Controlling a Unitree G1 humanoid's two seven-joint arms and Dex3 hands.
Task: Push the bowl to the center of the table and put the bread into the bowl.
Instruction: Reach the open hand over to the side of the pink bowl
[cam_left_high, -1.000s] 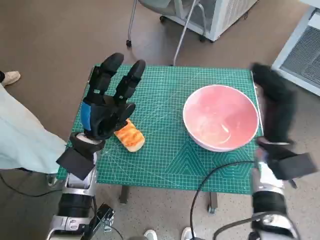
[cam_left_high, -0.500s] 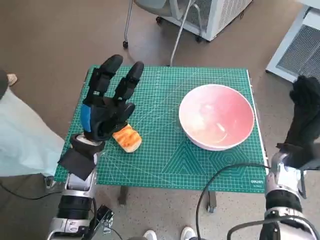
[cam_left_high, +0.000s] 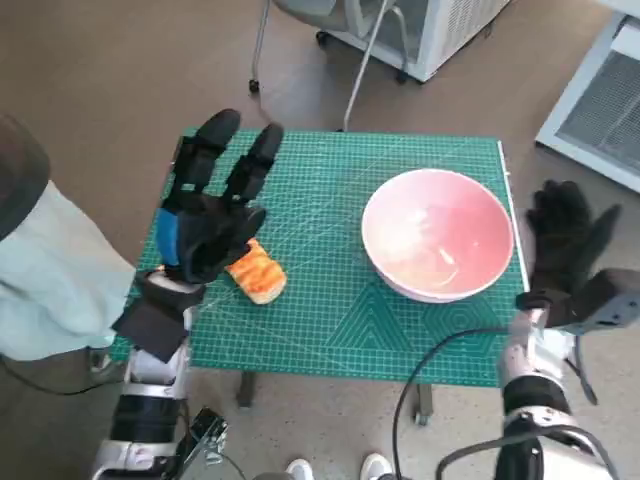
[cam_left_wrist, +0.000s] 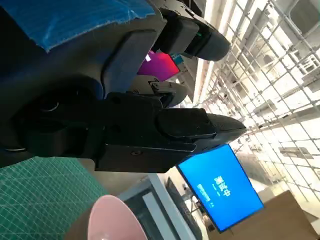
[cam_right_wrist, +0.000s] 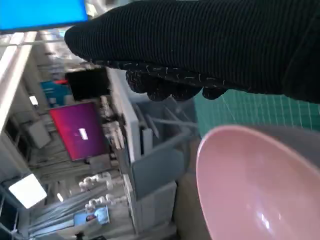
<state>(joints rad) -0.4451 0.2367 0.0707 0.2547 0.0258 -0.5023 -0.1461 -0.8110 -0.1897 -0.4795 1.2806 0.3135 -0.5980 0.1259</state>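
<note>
Since a second ago, the right robot hand (cam_left_high: 565, 245) has been drawn back off the desk (cam_left_high: 330, 330) and is now seen beyond its right edge, just beside the pink bowl (cam_left_high: 438, 247), fingers spread wide and nothing held. Little change is seen in the bowl, which is kept on the right half of the green mat (cam_left_high: 340, 200), upright and empty. No change is seen at the left robot hand (cam_left_high: 210, 215): it is held raised above the bread (cam_left_high: 257, 272), fingers stretched wide apart, gripping nothing. The bread is left lying on the mat's left side, well apart from the bowl.
</note>
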